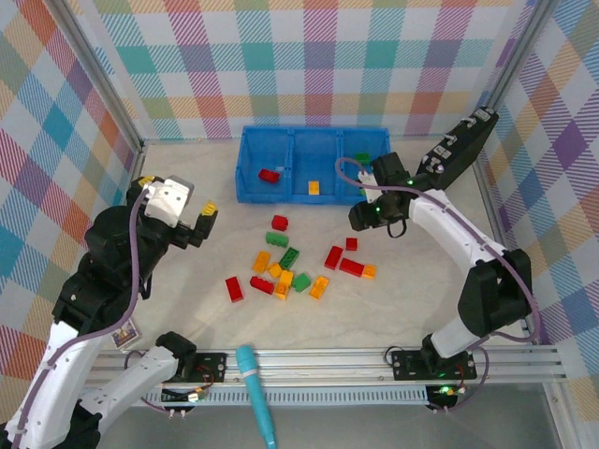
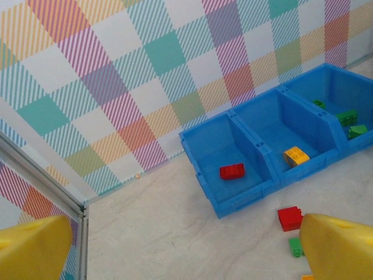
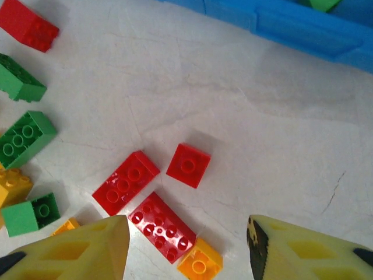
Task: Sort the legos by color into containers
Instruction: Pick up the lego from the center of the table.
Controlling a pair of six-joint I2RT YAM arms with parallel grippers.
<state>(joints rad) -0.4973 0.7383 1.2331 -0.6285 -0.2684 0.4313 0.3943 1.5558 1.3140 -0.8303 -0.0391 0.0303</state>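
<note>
The blue three-compartment bin (image 1: 245,168) stands at the back of the table. Its left compartment holds a red lego (image 1: 270,175), the middle an orange one (image 1: 314,188), the right green ones (image 1: 360,157). Several loose red, green and orange legos (image 1: 290,267) lie in front of it. My right gripper (image 1: 367,217) hovers open and empty over a red brick (image 3: 162,227), with a small red square (image 3: 188,165) and an orange brick (image 3: 200,262) beside it. My left gripper (image 1: 204,223) hangs open and empty at the left, facing the bin (image 2: 256,195).
A teal marker (image 1: 257,393) lies across the front rail. Plaid walls and aluminium posts (image 1: 103,84) close in the back and both sides. Bare tabletop (image 1: 178,281) stretches left of the brick cluster.
</note>
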